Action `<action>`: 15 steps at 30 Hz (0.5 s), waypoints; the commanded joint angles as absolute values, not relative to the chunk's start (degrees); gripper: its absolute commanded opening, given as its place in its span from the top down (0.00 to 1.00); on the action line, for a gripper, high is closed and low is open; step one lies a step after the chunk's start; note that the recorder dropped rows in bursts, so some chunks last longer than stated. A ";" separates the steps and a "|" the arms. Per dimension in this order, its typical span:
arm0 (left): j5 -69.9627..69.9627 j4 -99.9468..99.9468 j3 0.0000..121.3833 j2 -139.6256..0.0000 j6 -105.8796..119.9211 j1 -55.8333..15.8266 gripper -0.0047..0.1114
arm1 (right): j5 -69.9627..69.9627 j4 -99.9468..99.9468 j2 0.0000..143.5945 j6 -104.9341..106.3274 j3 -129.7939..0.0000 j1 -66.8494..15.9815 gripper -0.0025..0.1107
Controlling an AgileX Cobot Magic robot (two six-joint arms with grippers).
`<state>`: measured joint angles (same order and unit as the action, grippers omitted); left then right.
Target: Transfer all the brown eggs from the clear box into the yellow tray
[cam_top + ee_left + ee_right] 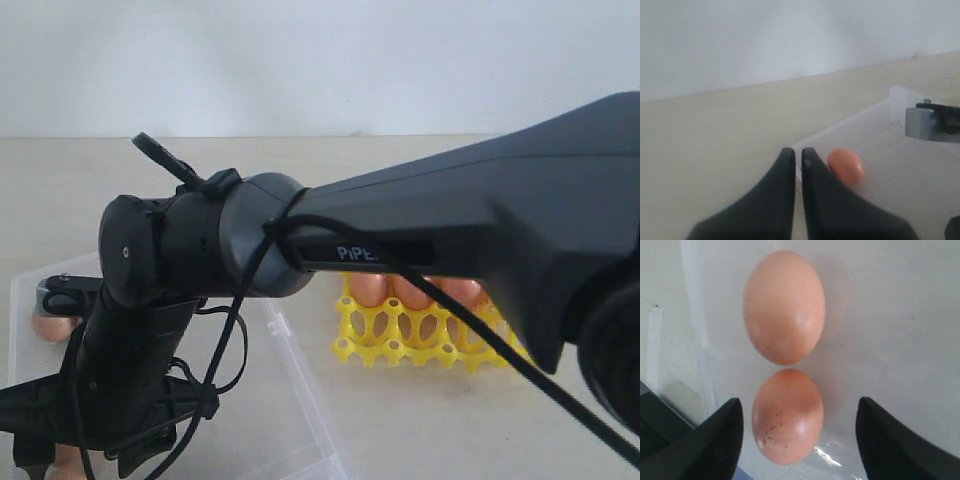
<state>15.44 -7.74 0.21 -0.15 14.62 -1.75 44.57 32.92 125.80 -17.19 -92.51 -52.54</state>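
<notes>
My right gripper [800, 405] is open and hangs over the floor of the clear box [895, 315]. A speckled brown egg [787, 415] lies between its fingers, closer to one finger, and neither finger touches it. A second brown egg [784, 307] lies just beyond, end to end with the first. My left gripper [798, 152] is shut and empty high up and away from the clear box [865, 120], with one brown egg [845, 166] in view beyond its fingertips. The yellow tray [400, 335] stands right of the clear box [300, 370] and has brown eggs [410, 292] in its cups.
The right arm [420, 220] stretches across the exterior view from right to left and hides most of the box and the back of the tray. Its grey gripper end [930, 122] sits above the box. Bare tabletop [420, 420] lies in front of the tray.
</notes>
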 commanded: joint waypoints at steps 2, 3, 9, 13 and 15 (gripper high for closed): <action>15.02 -8.14 0.00 0.00 14.59 -1.92 0.92 | 44.84 33.83 127.46 -17.42 -92.71 -53.14 0.47; 15.02 -8.14 0.00 0.00 14.59 -1.92 0.92 | 44.60 33.83 127.46 -17.34 -92.71 -53.57 0.47; 15.02 -8.14 0.00 0.00 14.59 -1.92 0.92 | 40.42 33.54 127.46 -17.44 -92.71 -56.50 0.47; 15.02 -8.14 0.00 0.00 14.59 -1.92 0.92 | 39.87 32.01 127.55 -18.56 -92.71 -56.50 0.47; 15.02 -8.14 0.00 0.00 14.59 -1.92 0.92 | 40.55 29.84 127.94 -19.68 -92.71 -56.50 0.47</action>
<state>15.44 -7.74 0.21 -0.15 14.62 -1.75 40.41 31.79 127.60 -18.93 -92.51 -56.51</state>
